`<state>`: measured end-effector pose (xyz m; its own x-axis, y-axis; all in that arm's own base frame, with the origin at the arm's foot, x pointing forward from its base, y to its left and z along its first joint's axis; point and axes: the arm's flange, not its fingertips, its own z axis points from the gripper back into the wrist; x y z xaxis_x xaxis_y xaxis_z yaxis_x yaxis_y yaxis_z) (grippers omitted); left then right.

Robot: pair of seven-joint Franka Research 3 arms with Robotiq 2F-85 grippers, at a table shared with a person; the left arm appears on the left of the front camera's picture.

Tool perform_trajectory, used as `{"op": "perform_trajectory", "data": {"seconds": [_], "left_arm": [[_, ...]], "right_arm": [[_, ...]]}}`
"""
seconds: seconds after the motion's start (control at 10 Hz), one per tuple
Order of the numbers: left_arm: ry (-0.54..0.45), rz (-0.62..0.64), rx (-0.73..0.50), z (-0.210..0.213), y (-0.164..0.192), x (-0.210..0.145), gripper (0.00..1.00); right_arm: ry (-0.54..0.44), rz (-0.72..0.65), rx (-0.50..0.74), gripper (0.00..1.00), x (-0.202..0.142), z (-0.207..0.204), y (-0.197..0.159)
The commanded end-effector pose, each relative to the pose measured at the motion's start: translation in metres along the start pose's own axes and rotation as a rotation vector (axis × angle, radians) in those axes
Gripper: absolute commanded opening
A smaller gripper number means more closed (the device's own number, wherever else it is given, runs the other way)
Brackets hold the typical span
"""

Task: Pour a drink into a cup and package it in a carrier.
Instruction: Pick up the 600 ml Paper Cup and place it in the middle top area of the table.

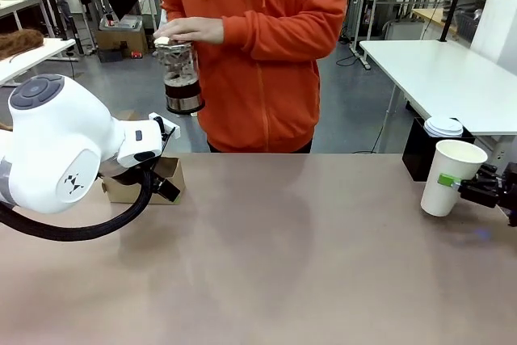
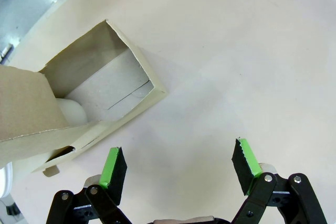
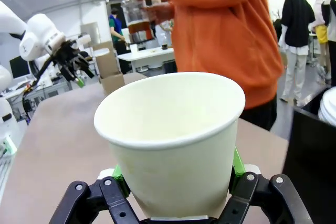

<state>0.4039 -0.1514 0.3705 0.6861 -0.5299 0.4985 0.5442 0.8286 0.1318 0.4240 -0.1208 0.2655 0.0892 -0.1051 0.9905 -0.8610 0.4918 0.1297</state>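
A person in an orange hoodie holds a glass pitcher above the table's far side, one hand on its lid. The dark drink fills its lower part. My right gripper is shut on the white paper cup near the table's right edge. The cup is lidless, empty and slightly tilted, with its rim near the camera in the right wrist view. My left gripper hangs open over bare table, beside the brown cardboard carrier. The carrier sits at the table's far left, partly hidden behind my left arm.
A black box with a stack of white lids stands behind the cup at the far right. The wide brown tabletop lies bare between the arms. Other tables and people show farther off.
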Motion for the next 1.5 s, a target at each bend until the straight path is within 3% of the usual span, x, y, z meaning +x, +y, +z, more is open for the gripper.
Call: {"op": "perform_trajectory", "data": {"seconds": [0.0, 0.4, 0.8, 1.1, 1.4], "left_arm": [[-0.001, 0.000, -0.001, 0.000, 0.000, 0.000, 1.00], [-0.001, 0.000, -0.001, 0.000, 0.000, 0.000, 1.00], [-0.001, 0.000, -0.001, 0.000, 0.000, 0.000, 1.00], [-0.001, 0.000, -0.001, 0.000, 0.000, 0.000, 1.00], [-0.001, 0.000, -0.001, 0.000, 0.000, 0.000, 1.00]], "right_arm": [[0.001, -0.043, -0.054, 0.81, 0.035, -0.039, 0.023], [0.045, -0.055, -0.005, 0.81, 0.048, -0.158, 0.036], [0.037, -0.066, -0.022, 0.81, 0.021, -0.252, 0.035], [0.014, -0.052, -0.051, 0.81, -0.001, -0.288, 0.019], [0.023, -0.062, -0.058, 0.81, -0.013, -0.298, 0.008]]}}
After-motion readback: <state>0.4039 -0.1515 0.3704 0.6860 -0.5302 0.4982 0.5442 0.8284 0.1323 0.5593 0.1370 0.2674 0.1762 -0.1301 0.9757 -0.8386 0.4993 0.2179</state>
